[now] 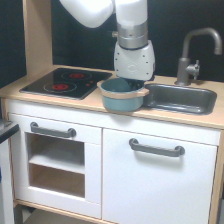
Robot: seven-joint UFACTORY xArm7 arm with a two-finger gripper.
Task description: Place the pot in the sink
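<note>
Above the light wood countertop (75,102), between the black stovetop (62,82) and the sink (182,97), the gripper holds the pot (121,96). It is upright, mouth facing up, its base in the air over the counter's front edge. Being round and squat, it has no real long axis; its only directional feature is a tan handle or rim tab that juts out toward 3 o'clock and reaches the sink's near left corner. The pot is outside the basin, just beside its left rim.

The gripper (131,82) comes straight down from the white arm at 12 o'clock and dips into the pot's mouth at the back right part of the rim. Its fingers are dark and hidden against the pot's interior and the wrist housing, so I cannot tell how far they are spread.

The grey curved faucet (192,55) rises at the sink's 12 o'clock side. Below the counter, the white cabinet (155,175) carries grey handles, with an open shelf at 7 o'clock.
</note>
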